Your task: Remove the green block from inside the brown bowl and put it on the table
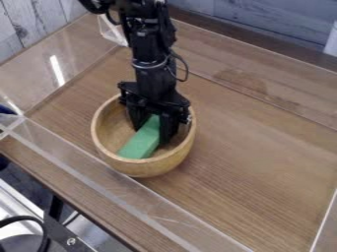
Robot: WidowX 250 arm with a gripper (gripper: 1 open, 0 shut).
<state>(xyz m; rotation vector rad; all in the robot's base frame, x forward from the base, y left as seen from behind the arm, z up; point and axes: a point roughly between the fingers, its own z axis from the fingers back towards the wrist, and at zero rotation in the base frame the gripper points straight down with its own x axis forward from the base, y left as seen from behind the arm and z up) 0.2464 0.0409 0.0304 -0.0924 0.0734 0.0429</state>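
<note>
Lying in one bowl [121, 165], one green block [140, 142], tilted

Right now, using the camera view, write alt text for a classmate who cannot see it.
A black robot arm reaches down into a round tan wooden bowl, its pincer at the upper end of a green block lying inside. The bowl sits on a brown wood-grain table.

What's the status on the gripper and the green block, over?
Gripper down in brown bowl, at green block's upper end; grip unconfirmed. Block inside bowl, not on table. Bowl wall surrounds it.
</note>
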